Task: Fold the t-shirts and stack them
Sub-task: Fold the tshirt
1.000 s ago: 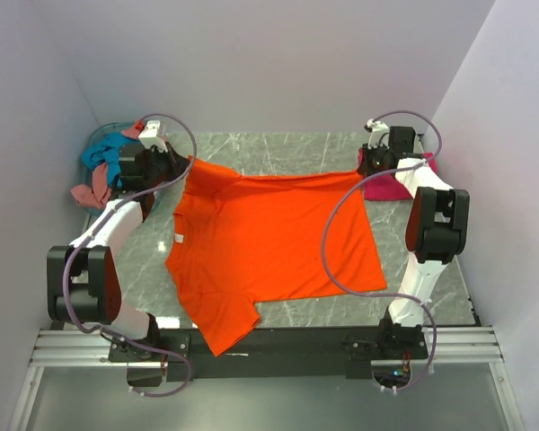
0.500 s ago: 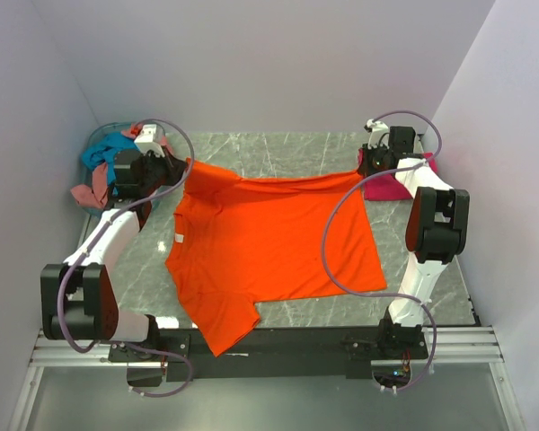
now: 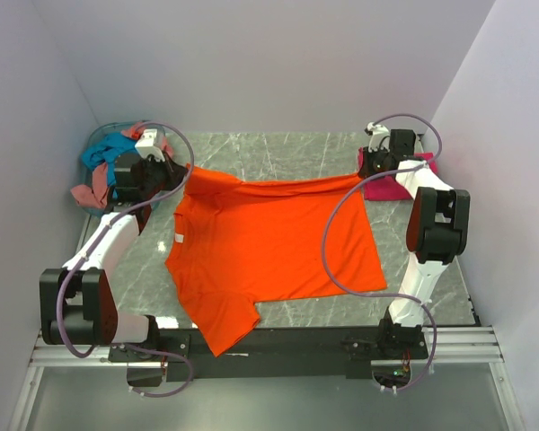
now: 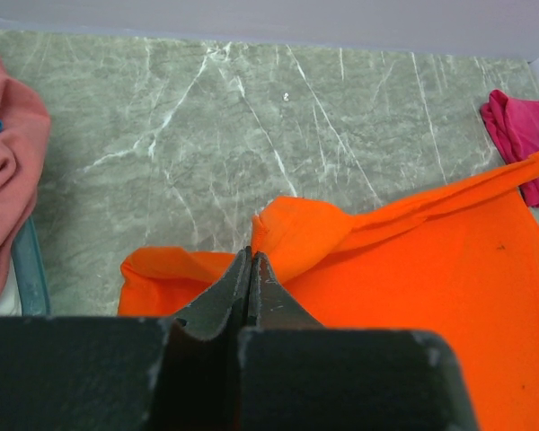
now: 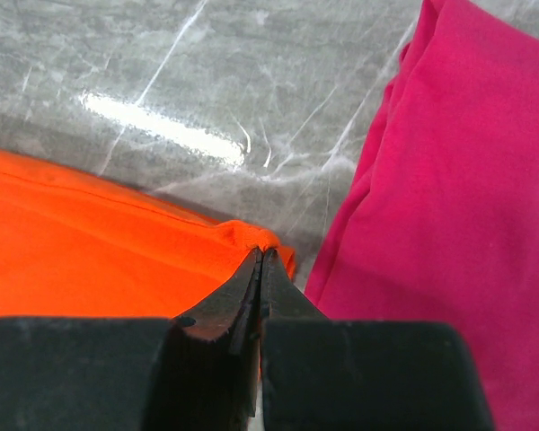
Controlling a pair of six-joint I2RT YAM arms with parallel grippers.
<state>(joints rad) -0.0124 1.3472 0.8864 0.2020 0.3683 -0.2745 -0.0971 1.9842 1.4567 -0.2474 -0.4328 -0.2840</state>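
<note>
1. Grey-veined marble table, boxed in by pale lilac walls, carried a bright orange t-shirt spread between the two arms. Its white neck label sat at the left side, and one sleeve draped over the near edge.
2. At far left, the left gripper had its fingers pressed together with no gap, pinching a bunched corner of the orange cloth.
3. At far right, the right gripper was likewise clamped tight on the shirt's other far corner. It sat just beside a magenta-pink t-shirt lying in the table's far right corner.
4. Between the two grips, the shirt's far edge ran as a stretched line lifted off the marble.
5. Against the view a second earlier, the left arm's elbow had sunk back toward its base and its gripper had edged slightly leftward. The right arm had held its place, and the body of the shirt lay where it had been.
6. A teal-blue t-shirt and a salmon-pink t-shirt sat heaped in the pale blue basket at far left, the salmon one spilling over its rim.
</note>
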